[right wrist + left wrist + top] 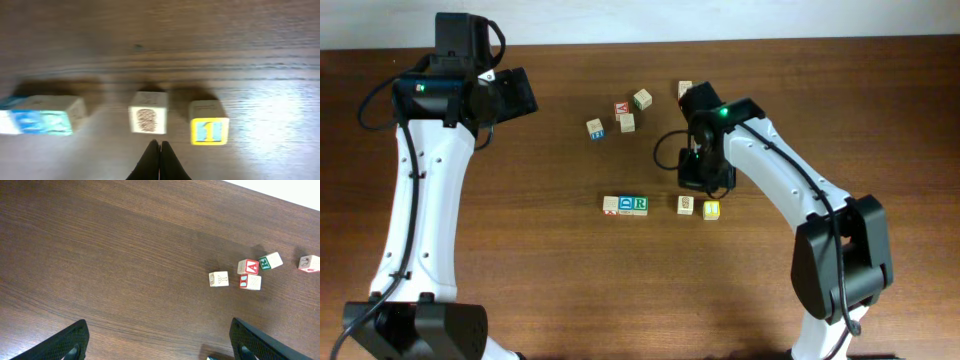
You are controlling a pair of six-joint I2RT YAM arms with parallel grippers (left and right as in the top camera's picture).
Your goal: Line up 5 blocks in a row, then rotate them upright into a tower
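Tabletop (520, 250), right jaws together near beige block (148, 119), yellow block (209, 130) beside it, left jaws apart, empty

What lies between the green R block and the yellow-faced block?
A beige block with a brown mark, close beside the yellow-faced block, with bare table toward the green R block. The overhead view shows it.

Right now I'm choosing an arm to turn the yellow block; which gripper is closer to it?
Right. The right gripper, shut, hangs close to the yellow block, by the beige block next to it. The left gripper, open, is far off across the table.
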